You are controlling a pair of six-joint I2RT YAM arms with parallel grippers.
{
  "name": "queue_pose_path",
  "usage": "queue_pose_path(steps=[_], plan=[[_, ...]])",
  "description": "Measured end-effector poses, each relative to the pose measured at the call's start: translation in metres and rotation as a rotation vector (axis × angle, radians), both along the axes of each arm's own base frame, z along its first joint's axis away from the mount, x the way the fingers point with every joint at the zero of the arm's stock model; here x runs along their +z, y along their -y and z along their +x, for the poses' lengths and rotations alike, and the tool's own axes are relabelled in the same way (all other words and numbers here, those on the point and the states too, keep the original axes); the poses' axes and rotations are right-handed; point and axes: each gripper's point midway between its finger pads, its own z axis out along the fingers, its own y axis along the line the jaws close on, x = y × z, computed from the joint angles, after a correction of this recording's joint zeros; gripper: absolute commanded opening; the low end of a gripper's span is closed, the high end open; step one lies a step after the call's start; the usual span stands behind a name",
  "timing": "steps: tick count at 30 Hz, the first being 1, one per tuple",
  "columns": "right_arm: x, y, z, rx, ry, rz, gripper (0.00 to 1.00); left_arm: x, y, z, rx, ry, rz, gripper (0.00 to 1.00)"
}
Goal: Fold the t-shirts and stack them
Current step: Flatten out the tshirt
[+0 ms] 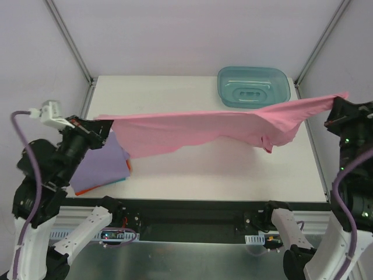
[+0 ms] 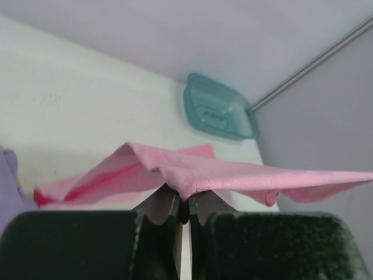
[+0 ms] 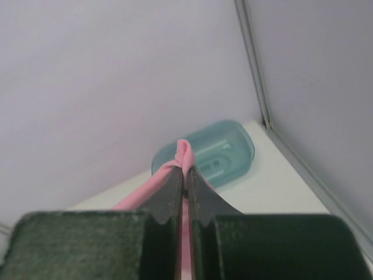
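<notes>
The pink t-shirt [image 1: 215, 128] hangs stretched in the air across the table, held at both ends. My left gripper [image 1: 105, 129] is shut on its left end; in the left wrist view the pink cloth [image 2: 233, 175] bunches over my left gripper [image 2: 184, 201]. My right gripper [image 1: 337, 108] is shut on the right end; the right wrist view shows a pink fold [image 3: 184, 153] pinched in my right gripper [image 3: 186, 172]. The lavender t-shirt [image 1: 102, 163] lies folded on the table at the left, under the pink shirt's left end.
A translucent teal tub [image 1: 253, 86] sits upright at the table's back right, also in the left wrist view [image 2: 218, 114] and the right wrist view [image 3: 221, 153]. Grey frame posts [image 1: 70, 41] stand at the back corners. An orange and teal edge [image 1: 87, 189] peeks from under the lavender shirt.
</notes>
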Motion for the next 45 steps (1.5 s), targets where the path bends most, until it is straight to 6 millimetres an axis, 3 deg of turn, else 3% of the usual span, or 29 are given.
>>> queue_pose_path(steps=[3, 7, 11, 14, 18, 21, 23, 25, 28, 29, 31, 34, 37, 39, 42, 45], plan=[[0.05, 0.002, -0.037, -0.034, 0.123, -0.045, 0.01, 0.059, -0.01, -0.029, -0.017, 0.152, -0.036, 0.0], [0.1, 0.004, -0.088, -0.084, 0.267, -0.115, 0.01, 0.121, -0.022, -0.072, -0.058, 0.331, -0.062, 0.0], [0.129, 0.005, -0.127, -0.123, 0.364, -0.175, 0.01, 0.159, -0.033, -0.111, -0.084, 0.458, -0.075, 0.0], [0.144, 0.004, -0.143, -0.137, 0.408, -0.211, 0.01, 0.17, -0.036, -0.124, -0.098, 0.497, -0.072, 0.0], [0.155, 0.005, -0.135, -0.128, 0.413, -0.253, 0.01, 0.168, -0.03, -0.113, -0.104, 0.47, -0.047, 0.0], [0.154, 0.008, -0.099, -0.115, 0.355, -0.281, 0.01, 0.158, -0.02, -0.076, -0.082, 0.388, -0.014, 0.0], [0.145, 0.01, -0.058, -0.097, 0.285, -0.3, 0.01, 0.144, -0.012, -0.044, -0.054, 0.314, 0.014, 0.0], [0.123, 0.014, -0.006, -0.071, 0.184, -0.314, 0.01, 0.118, -0.003, 0.0, -0.011, 0.203, 0.058, 0.0], [0.059, 0.02, 0.088, -0.01, -0.02, -0.327, 0.01, 0.058, 0.016, 0.074, 0.045, 0.007, 0.151, 0.0], [0.023, 0.022, 0.127, 0.02, -0.111, -0.326, 0.01, 0.034, 0.023, 0.098, 0.056, -0.056, 0.185, 0.0], [-0.039, 0.024, 0.18, 0.069, -0.257, -0.317, 0.01, -0.014, 0.034, 0.138, 0.07, -0.17, 0.252, 0.0], [-0.158, 0.026, 0.25, 0.154, -0.512, -0.278, 0.01, -0.109, 0.047, 0.195, 0.072, -0.381, 0.355, 0.0], [-0.255, 0.023, 0.286, 0.228, -0.711, -0.23, 0.01, -0.197, 0.048, 0.235, 0.055, -0.571, 0.421, 0.0], [-0.301, 0.021, 0.297, 0.267, -0.808, -0.201, 0.01, -0.246, 0.044, 0.254, 0.048, -0.676, 0.443, 0.0], [-0.344, 0.018, 0.312, 0.305, -0.889, -0.172, 0.01, -0.311, 0.043, 0.278, 0.014, -0.806, 0.448, 0.0], [-0.361, 0.015, 0.315, 0.323, -0.92, -0.158, 0.01, -0.345, 0.044, 0.288, -0.01, -0.871, 0.437, 0.0]])
